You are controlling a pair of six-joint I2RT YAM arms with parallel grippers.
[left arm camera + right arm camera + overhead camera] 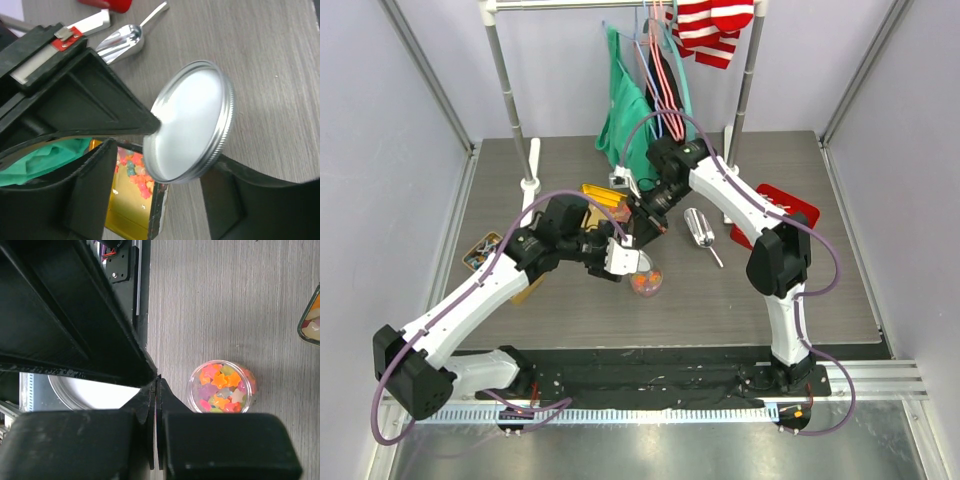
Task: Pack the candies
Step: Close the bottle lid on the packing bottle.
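Note:
A small clear jar [646, 282] full of bright star-shaped candies [222, 387] stands open on the table, near the middle. My left gripper [626, 260] is closing on the jar's silver screw lid [192, 120], which is held tilted, just left of and above the jar. More loose candies [135, 172] lie in a gold tin [125, 210] behind the lid. My right gripper [642, 232] is shut on the lid's rim, hovering just behind the jar; in the right wrist view its tips [157, 385] meet beside the jar, with the lid [90, 392] showing at the left.
A metal scoop [700, 230] lies right of the grippers, and a red tray [782, 208] beyond it. The gold tin [603, 198] sits behind the left gripper. A smaller tin [480, 250] is at the left. A clothes rack [528, 150] with hanging garments stands at the back.

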